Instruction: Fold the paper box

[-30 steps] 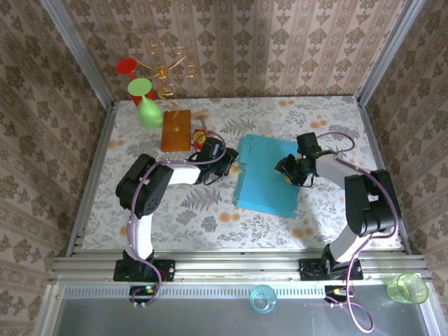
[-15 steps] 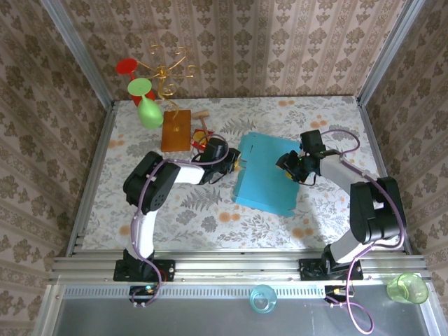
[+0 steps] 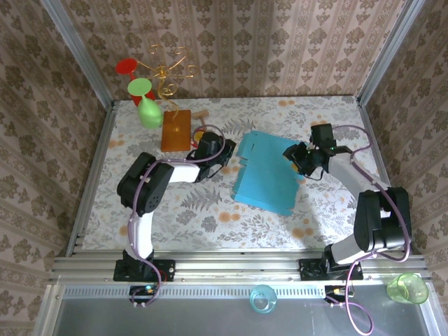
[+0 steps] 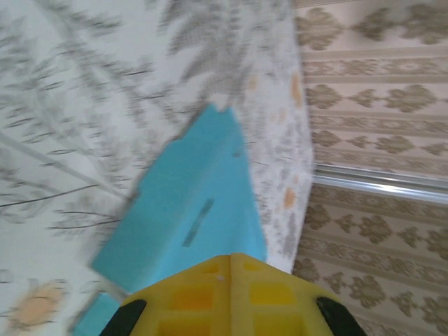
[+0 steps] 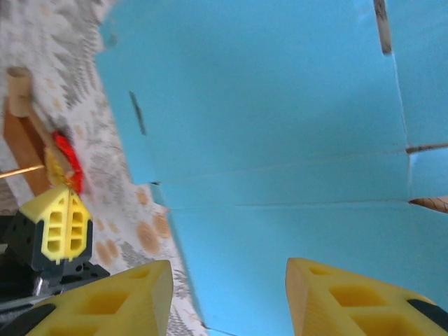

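Note:
The paper box [image 3: 264, 178] lies as a flat light-blue sheet with creases and slots on the table's middle right. My left gripper [image 3: 228, 157] is just off the sheet's left edge. Its yellow fingers [image 4: 233, 260] are pressed shut with nothing between them, and the blue paper box [image 4: 189, 210] lies beyond their tips. My right gripper [image 3: 299, 159] hangs over the sheet's far right part. In the right wrist view it [image 5: 227, 283] stands open over the creased paper box [image 5: 280, 140], with nothing gripped. The left gripper's fingers [image 5: 61, 224] show beside the sheet's edge.
An orange-brown wooden board [image 3: 176, 130] stands at the back left, below a gold wire stand with red and green pieces [image 3: 148, 87]. Small wooden and red items [image 3: 200, 133] lie close behind the left gripper. A blue cup [image 3: 263, 299] and a green cup [image 3: 407, 287] sit on the near ledge.
My left gripper has closed from open to shut. The right gripper has moved back and to the right, and the sheet has turned slightly, its far edge shifting right.

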You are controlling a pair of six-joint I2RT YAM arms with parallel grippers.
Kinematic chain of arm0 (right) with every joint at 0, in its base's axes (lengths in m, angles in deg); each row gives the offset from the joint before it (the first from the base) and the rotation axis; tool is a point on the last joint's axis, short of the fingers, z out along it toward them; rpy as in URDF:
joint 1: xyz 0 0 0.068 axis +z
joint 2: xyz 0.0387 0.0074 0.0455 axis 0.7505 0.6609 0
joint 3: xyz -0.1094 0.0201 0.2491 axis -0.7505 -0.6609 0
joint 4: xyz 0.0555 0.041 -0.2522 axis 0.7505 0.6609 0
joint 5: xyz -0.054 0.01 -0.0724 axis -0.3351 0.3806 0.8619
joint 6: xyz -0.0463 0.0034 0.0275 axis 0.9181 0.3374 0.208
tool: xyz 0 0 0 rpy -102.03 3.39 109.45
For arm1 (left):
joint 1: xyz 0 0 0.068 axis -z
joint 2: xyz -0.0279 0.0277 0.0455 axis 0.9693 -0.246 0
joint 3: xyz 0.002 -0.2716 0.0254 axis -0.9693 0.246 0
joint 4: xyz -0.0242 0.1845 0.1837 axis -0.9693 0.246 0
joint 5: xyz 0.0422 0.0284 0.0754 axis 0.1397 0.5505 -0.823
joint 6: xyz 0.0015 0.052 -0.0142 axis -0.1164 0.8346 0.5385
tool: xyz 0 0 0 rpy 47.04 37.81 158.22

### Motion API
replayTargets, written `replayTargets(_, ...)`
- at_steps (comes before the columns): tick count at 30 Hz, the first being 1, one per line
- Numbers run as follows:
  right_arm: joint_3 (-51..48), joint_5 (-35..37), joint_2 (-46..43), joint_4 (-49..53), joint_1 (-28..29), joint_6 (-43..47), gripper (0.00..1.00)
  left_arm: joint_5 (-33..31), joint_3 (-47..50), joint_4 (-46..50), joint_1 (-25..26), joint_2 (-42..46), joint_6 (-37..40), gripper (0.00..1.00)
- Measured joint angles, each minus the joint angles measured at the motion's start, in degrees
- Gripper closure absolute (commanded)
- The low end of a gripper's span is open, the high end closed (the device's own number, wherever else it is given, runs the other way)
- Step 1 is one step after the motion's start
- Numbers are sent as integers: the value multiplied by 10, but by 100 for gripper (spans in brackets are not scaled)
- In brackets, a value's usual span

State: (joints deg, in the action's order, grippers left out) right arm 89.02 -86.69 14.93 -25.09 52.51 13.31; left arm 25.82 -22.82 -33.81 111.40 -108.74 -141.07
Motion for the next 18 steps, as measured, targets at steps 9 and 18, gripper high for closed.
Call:
replayTargets(9, 48, 16, -16, 15, -3, -8, 52, 24, 2, 15, -2, 33, -10, 65)
replayTargets(18, 25, 15, -17, 23, -4, -9, 48, 30, 2, 67, 15, -2, -71, 60)
